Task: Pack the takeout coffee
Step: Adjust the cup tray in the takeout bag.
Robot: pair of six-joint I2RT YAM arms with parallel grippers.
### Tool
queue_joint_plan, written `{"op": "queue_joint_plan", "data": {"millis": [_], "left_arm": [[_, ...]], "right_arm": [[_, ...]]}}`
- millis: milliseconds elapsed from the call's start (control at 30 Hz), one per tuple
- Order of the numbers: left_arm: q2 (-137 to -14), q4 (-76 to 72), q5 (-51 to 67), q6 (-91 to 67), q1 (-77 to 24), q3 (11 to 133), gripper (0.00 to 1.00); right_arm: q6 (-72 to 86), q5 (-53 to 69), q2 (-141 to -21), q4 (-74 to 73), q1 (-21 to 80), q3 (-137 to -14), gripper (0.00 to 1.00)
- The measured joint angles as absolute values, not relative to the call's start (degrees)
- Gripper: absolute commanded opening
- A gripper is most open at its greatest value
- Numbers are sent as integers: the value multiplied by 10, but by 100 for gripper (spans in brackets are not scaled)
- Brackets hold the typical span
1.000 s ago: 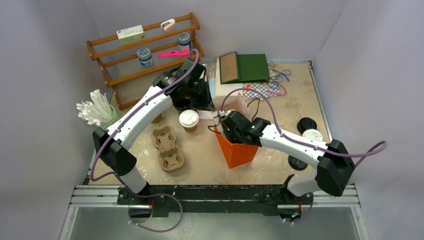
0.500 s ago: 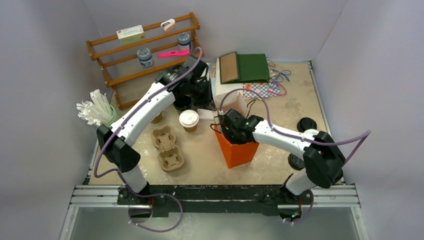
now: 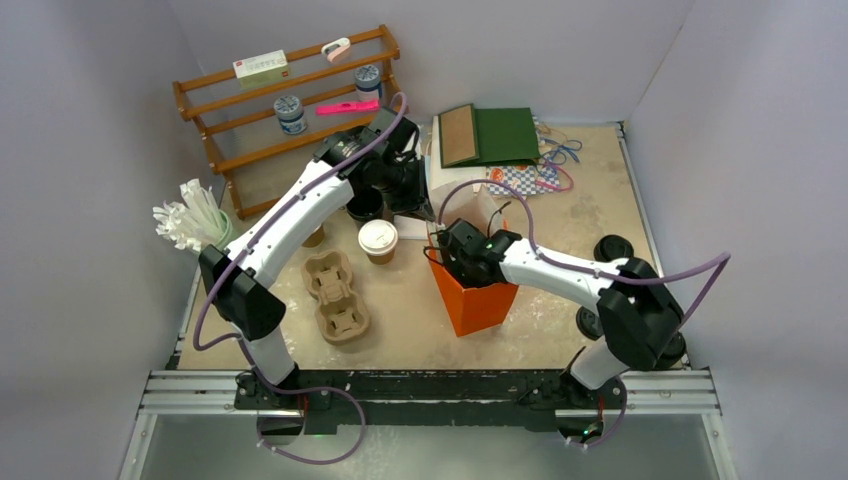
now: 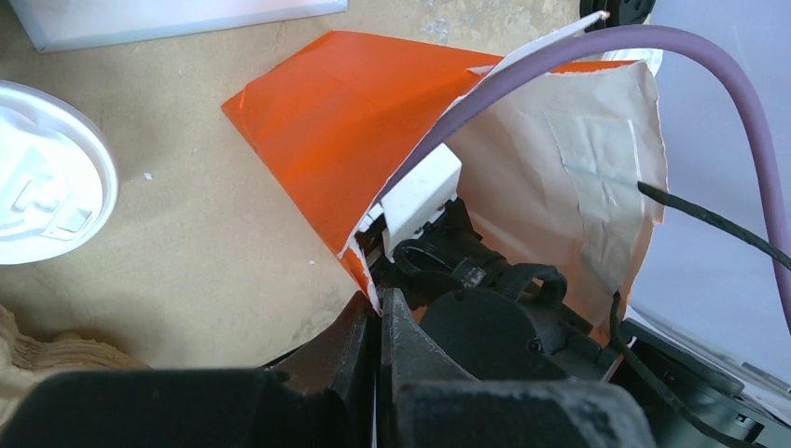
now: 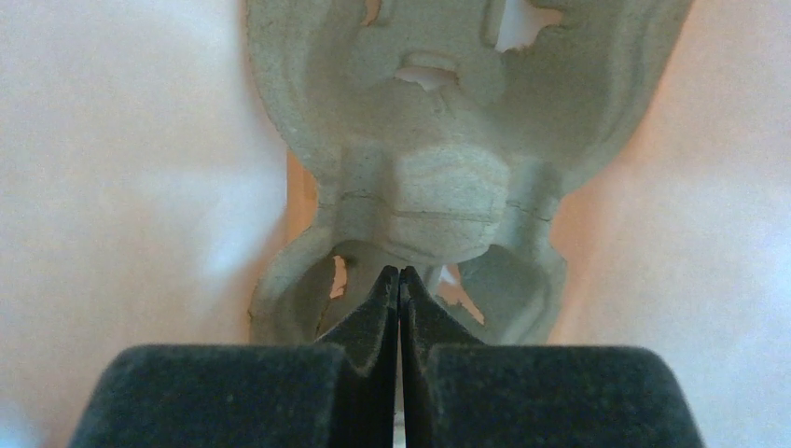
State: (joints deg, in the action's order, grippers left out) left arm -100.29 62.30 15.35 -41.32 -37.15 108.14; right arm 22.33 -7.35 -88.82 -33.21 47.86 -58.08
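Note:
A kraft coffee cup with a white lid (image 3: 378,238) stands on the table left of the orange paper bag (image 3: 472,298); its lid also shows in the left wrist view (image 4: 42,177). A second kraft cup (image 3: 314,238) peeks out beside the left arm. My left gripper (image 3: 425,226) is shut on the bag's rim (image 4: 366,266) and holds that edge up. My right gripper (image 3: 455,256) reaches down inside the bag, jaws shut (image 5: 399,273), tips just over a grey pulp cup carrier (image 5: 448,187) lying on the bag's bottom. I cannot tell if it pinches the carrier.
Another pulp cup carrier (image 3: 336,296) lies on the table at the front left. A wooden rack (image 3: 290,100) stands at the back left, a bundle of white straws (image 3: 190,222) at the left edge. Black lids (image 3: 612,247) and a white lid (image 3: 626,268) lie to the right. A green folder (image 3: 505,135) lies behind.
My right arm has swung left and its gripper has gone deeper into the bag. My left gripper has shifted slightly back while still holding the bag's rim.

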Motion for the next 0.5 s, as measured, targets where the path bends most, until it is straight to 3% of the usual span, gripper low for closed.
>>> {"op": "queue_joint_plan", "data": {"millis": [500], "left_arm": [[-1003, 617, 166, -413, -371, 1080, 0]], "right_arm": [[232, -49, -915, -351, 476, -596, 0]]}}
